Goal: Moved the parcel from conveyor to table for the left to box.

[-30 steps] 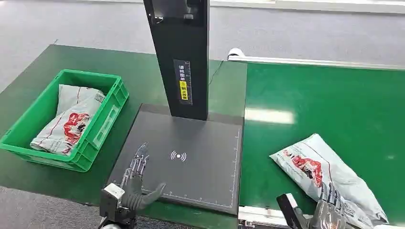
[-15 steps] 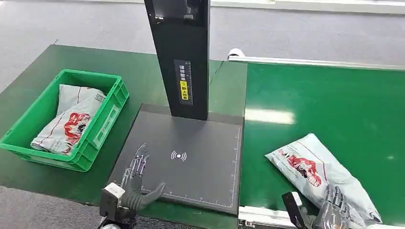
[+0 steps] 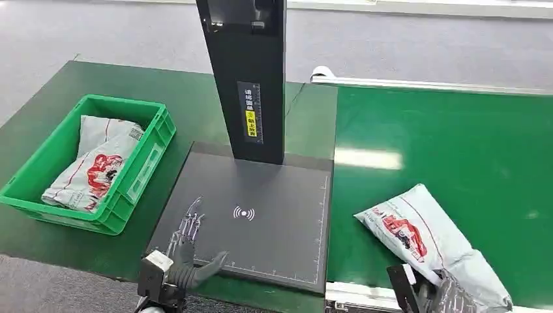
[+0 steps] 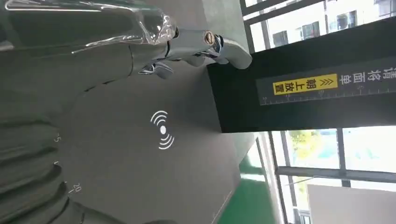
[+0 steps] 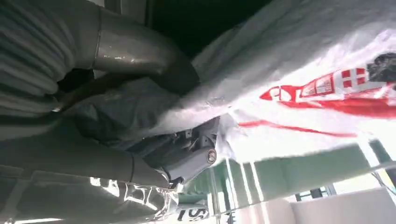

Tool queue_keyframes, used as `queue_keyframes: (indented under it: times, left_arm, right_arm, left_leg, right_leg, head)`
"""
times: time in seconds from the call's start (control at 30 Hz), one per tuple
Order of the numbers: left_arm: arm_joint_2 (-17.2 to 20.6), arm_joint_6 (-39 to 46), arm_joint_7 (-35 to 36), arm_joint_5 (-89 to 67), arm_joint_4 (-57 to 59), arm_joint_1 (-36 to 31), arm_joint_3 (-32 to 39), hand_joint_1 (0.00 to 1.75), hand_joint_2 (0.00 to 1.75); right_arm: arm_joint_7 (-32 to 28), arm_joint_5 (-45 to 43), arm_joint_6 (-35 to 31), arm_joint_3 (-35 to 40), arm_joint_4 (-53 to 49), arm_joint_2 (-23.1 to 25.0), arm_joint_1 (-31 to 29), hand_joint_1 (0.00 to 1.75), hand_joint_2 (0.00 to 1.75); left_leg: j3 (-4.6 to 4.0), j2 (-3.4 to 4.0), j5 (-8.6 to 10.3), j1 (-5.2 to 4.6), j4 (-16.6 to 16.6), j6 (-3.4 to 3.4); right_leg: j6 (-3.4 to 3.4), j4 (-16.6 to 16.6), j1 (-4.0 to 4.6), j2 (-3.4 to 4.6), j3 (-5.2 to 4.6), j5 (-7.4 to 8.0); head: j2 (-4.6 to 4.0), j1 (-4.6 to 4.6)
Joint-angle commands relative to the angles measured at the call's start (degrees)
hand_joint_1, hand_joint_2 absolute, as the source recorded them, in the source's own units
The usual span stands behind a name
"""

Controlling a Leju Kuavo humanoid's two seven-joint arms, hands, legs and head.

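Note:
A grey plastic parcel with red print lies on the green conveyor belt at the near right. My right hand grips the parcel's near end at the belt's front edge. In the right wrist view the parcel is pinched between the thumb and the fingers of that hand. My left hand hovers above the near left corner of the dark scanner pad, fingers apart, holding nothing. In the left wrist view this hand reaches over the pad.
A green crate at the left of the green table holds another grey parcel. A black scanner post rises from the back of the pad. Grey floor lies beyond the table.
The parcel has shifted a little to the left on the belt, with my right hand on its near end. My left hand has stayed above the pad.

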Motion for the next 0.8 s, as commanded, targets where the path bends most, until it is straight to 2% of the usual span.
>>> queue_keyframes:
  times: [0.03, 0.5, 0.67, 0.8]
  left_arm:
    - [-0.52, -0.35, 0.47, -0.54, 1.49, -0.09, 1.74, 0.0, 1.75]
    - [-0.56, -0.36, 0.46, -0.58, 1.52, -0.11, 1.77, 0.0, 1.75]
    - [-0.31, -0.21, -0.01, -0.82, 2.17, -0.05, 1.61, 0.0, 1.75]
    - [-0.55, -0.41, -0.49, -1.03, 2.98, -1.14, 1.24, 0.0, 1.75]
  right_arm:
    - [-1.97, -5.42, -0.65, 4.22, -12.65, 1.14, 4.21, 1.75, 1.75]
    - [-1.83, -5.62, -0.48, 4.5, -13.76, 1.27, 4.59, 1.75, 1.75]
    - [-3.08, -7.73, -1.17, 7.85, -25.66, 1.02, 7.25, 1.75, 1.75]
    - [-4.1, -8.68, -2.5, 13.33, -33.49, -2.4, 7.43, 1.75, 1.75]
  left_leg:
    - [-0.02, -0.24, -0.02, -0.02, 0.01, 0.07]
    - [0.03, -0.33, 0.0, 0.01, -0.04, 0.1]
    - [-0.02, -0.34, -0.02, -0.01, 0.01, 0.1]
    - [-0.1, -0.15, -0.01, -0.06, 0.04, 0.07]
  right_leg:
    - [-0.04, 0.03, -0.03, 0.17, -0.01, -0.03]
    - [-0.05, -0.05, -0.01, 0.22, 0.06, 0.0]
    - [-0.06, 0.02, -0.04, 0.23, -0.01, -0.04]
    - [-0.03, 0.09, -0.07, 0.21, -0.13, -0.02]
  head:
    - [0.0, 0.0]
    - [0.0, 0.0]
    - [0.0, 0.0]
    - [0.0, 0.0]
